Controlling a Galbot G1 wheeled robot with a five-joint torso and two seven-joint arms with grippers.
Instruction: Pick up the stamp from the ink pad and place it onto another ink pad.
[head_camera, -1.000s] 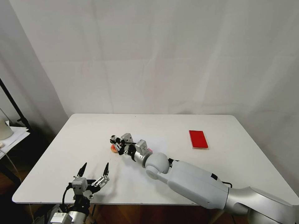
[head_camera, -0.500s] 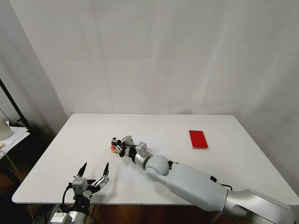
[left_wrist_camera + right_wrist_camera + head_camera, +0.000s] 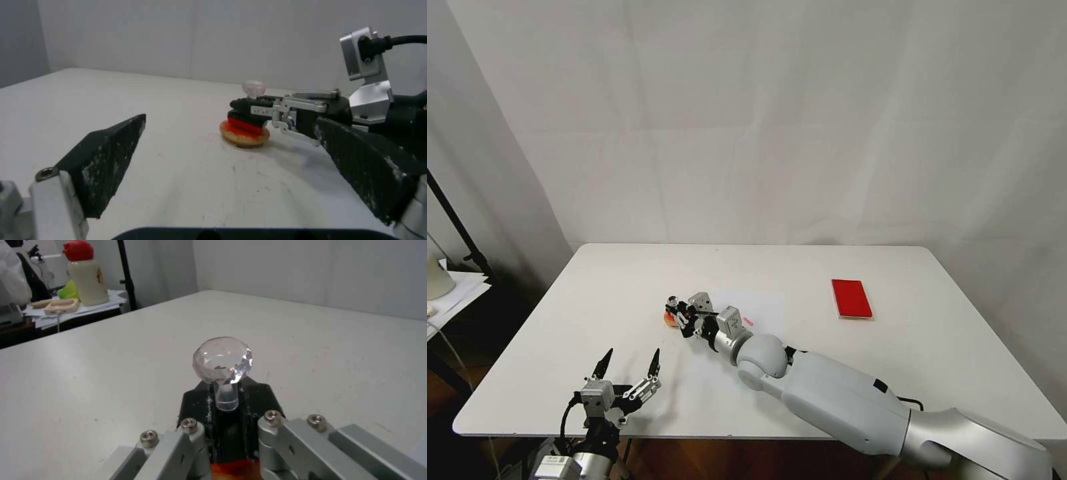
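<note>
in the head view we see the stamp (image 3: 674, 303) as a tiny speck, too small to make out its base, and the right gripper (image 3: 679, 315) covers most of the round pad (image 3: 670, 322), leaving a sliver of its left rim. whether the stamp's underside touches that pad we cannot tell there. in the right wrist view the stamp's black base (image 3: 231, 420) is half hidden between the fingers (image 3: 191, 443), and the pad (image 3: 231, 471) is cut off at the picture's edge. the left gripper's (image 3: 630, 367) arm runs off the near edge.
</note>
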